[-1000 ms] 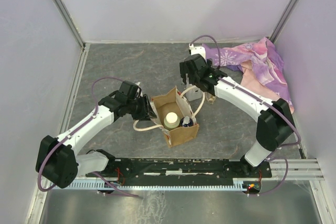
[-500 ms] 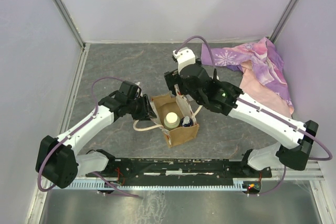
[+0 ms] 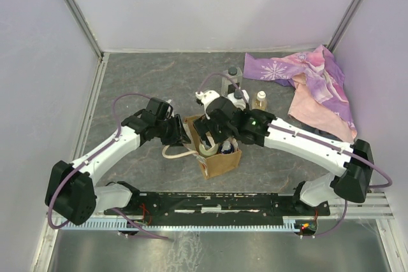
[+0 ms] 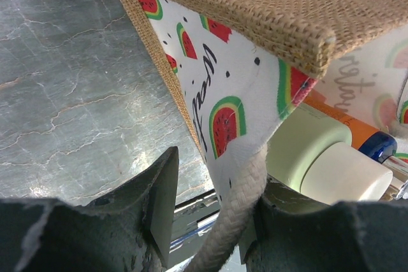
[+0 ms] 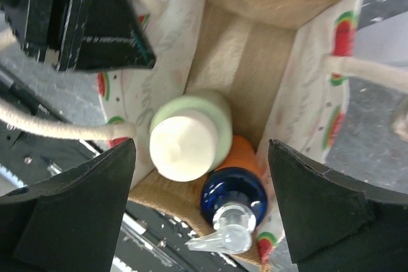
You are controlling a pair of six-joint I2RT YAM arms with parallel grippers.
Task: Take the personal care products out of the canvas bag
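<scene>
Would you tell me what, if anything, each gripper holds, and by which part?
Right gripper is open over the canvas bag, empty. Left gripper straddles its rope handle; grip unclear.

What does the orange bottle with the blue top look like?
The orange bottle is round, with a shiny dark blue top and a clear pump nozzle. It stands upright inside the canvas bag, touching the pale green, cream-capped bottle beside it. From above only its top and a sliver of orange shoulder show. Nothing grips it.
</scene>
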